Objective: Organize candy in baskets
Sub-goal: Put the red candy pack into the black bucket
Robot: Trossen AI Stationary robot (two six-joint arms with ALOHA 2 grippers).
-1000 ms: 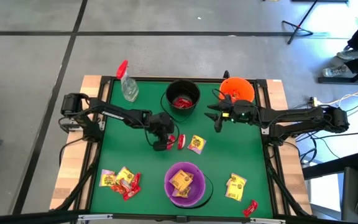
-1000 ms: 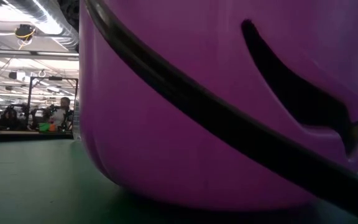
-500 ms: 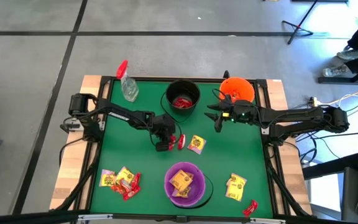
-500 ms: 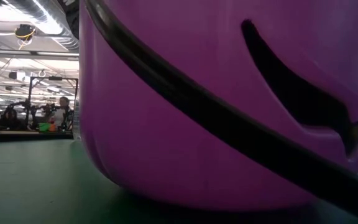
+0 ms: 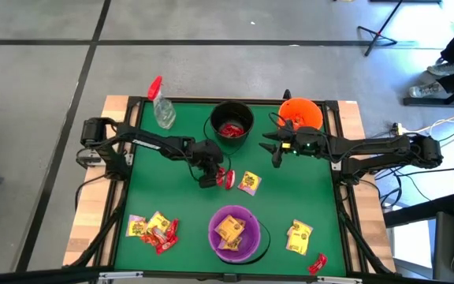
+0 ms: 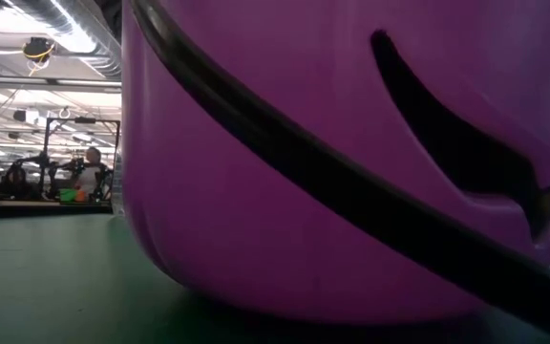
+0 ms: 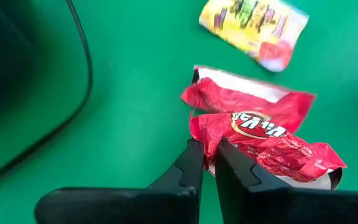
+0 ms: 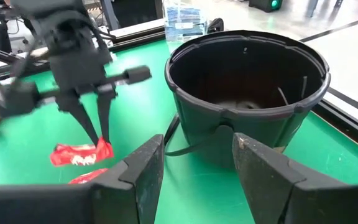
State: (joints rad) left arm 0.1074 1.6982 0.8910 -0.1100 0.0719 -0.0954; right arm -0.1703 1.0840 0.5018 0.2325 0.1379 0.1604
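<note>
Partway through, by the look of it: some candy binned, plenty loose on the green counter (image 5: 180,201).

Left gripper (image 5: 211,178) down at mid-counter, fingers (image 7: 191,165) pinched shut on the edge of a red packet (image 7: 260,134). Packet low, at or barely off the counter, just in front of the black bucket (image 5: 232,122). Seen from the right wrist too: packet (image 8: 79,153) dangling from those closed fingertips. Second red wrapper (image 7: 241,99) right beside it, and a yellow packet (image 5: 249,183) lying near.

Right gripper (image 5: 278,147) waiting between the black bucket and the orange bucket (image 5: 302,113), fingers (image 8: 145,165) spread, holding nothing.

Buckets now. Black one: red candy at the bottom in the high view. Purple bucket (image 5: 234,233), at the near edge: yellow packets inside. Orange one: contents impossible to make out from above.

Left to do, judging by the spread: a mixed yellow-and-red cluster (image 5: 153,229) at the near left corner, a yellow packet (image 5: 299,236) near the right side, a lone red one (image 5: 317,264) at the near right corner, plus the pieces at centre. Sorting apparently by colour, so likely red to black next.

Spray bottle (image 5: 162,108) standing at the far left, untouched.
</note>
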